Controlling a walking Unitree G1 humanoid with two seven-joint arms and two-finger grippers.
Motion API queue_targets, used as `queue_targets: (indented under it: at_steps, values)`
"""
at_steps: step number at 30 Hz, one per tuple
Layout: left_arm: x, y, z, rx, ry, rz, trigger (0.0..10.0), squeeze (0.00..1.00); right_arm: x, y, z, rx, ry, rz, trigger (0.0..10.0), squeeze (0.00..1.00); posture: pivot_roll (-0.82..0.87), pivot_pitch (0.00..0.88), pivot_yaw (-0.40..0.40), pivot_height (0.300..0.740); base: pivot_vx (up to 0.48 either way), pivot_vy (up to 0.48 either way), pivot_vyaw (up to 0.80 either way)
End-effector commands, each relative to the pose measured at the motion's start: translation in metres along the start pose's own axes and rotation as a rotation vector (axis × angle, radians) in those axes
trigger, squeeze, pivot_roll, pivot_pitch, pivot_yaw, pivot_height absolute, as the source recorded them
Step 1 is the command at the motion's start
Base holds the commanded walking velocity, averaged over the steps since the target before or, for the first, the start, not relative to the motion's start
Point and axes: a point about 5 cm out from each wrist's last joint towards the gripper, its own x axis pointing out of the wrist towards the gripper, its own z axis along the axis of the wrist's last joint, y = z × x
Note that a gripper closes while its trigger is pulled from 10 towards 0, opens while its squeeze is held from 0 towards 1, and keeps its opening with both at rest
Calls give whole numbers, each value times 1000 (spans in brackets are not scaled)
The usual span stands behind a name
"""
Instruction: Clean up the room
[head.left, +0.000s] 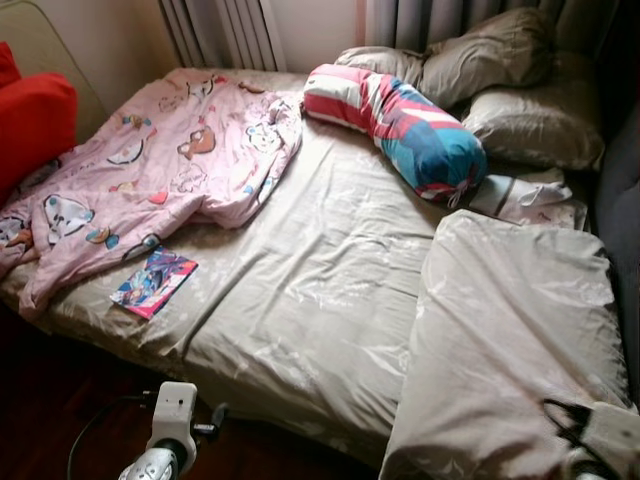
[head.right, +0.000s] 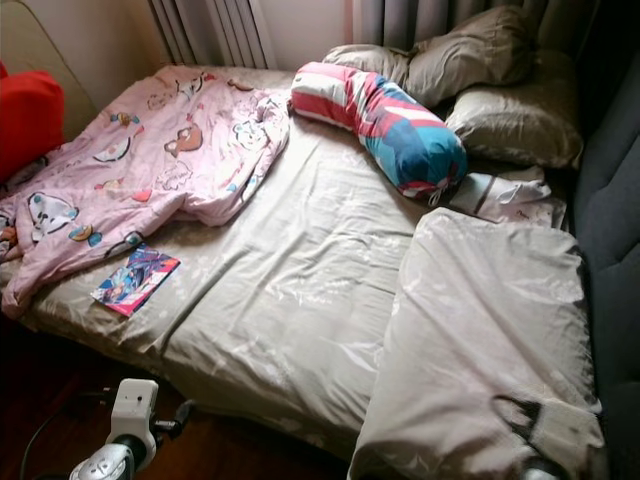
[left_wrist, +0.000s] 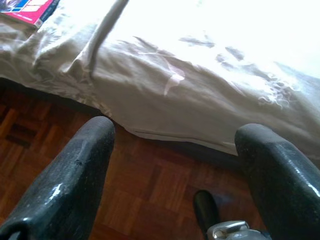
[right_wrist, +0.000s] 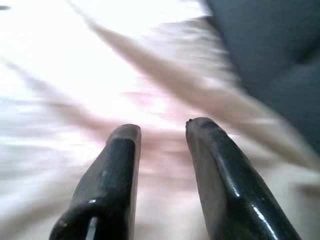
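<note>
A crumpled pink cartoon-print blanket (head.left: 160, 160) lies across the far left of the bed (head.left: 320, 290). A colourful book (head.left: 153, 281) lies on the beige sheet near the bed's front left edge. A striped red, white and blue bolster (head.left: 400, 125) lies by the beige pillows (head.left: 520, 90). My left gripper (left_wrist: 175, 130) is open, low over the wooden floor beside the bed's front edge. My right gripper (right_wrist: 162, 127) is open over the folded beige duvet (head.left: 510, 330), with nothing between its fingers.
A red cushion (head.left: 35, 120) leans at the far left. White cloth (head.left: 525, 195) lies between the bolster and the duvet. A dark grey headboard or seat (head.left: 620, 200) runs along the right. Parquet floor (left_wrist: 100, 165) lies before the bed. Curtains (head.left: 220, 30) hang behind.
</note>
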Motion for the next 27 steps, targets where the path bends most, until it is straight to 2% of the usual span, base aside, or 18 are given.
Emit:
queue_targets:
  at_steps: [1, 6, 7, 9, 10, 14, 16, 20, 22, 27]
  values:
    - [-2, 4, -6, -17, 38, 26, 10000, 0, -2, 7, -5, 8, 19, 47, 10000, 0, -94, 73, 82, 740, 0, 0, 0]
    - [-1, 1, -10, -53, 81, 44, 10000, 0, -2, 36, -16, 19, 128, 179, 10000, 0, -86, 57, 77, 740, 0, 0, 0]
    - [-1, 1, -10, -53, 81, 44, 10000, 0, -2, 36, -16, 19, 128, 179, 10000, 0, -86, 57, 77, 740, 0, 0, 0]
    - [-4, 2, -21, -82, 149, 75, 10000, 0, -4, 54, -24, -23, 212, 270, 10000, 0, -86, 46, 71, 740, 0, 0, 0]
    - [-5, 1, -25, -84, 170, 81, 10000, 0, -5, 57, -26, -53, 235, 292, 10000, 0, -81, 41, 66, 740, 0, 0, 0]
    - [-8, -2, -33, -92, 213, 88, 10000, 0, -6, 65, -30, -103, 281, 351, 10000, 0, -70, 37, 59, 740, 0, 0, 0]
    - [-11, -6, -40, -111, 246, 90, 10000, 0, -8, 70, -33, -158, 323, 404, 10000, 0, -64, 29, 53, 740, 0, 0, 0]
    - [-15, -10, -48, -110, 281, 84, 10000, 0, -10, 72, -37, -202, 358, 434, 10000, 0, -58, 24, 43, 740, 0, 0, 0]
    - [-21, -12, -59, -126, 326, 93, 10000, 0, -12, 75, -41, -250, 398, 461, 10000, 0, -50, 23, 37, 740, 0, 0, 0]
    - [-27, -10, -67, -135, 354, 99, 10000, 0, -16, 83, -44, -242, 424, 489, 10000, 0, -41, 33, 36, 740, 0, 0, 0]
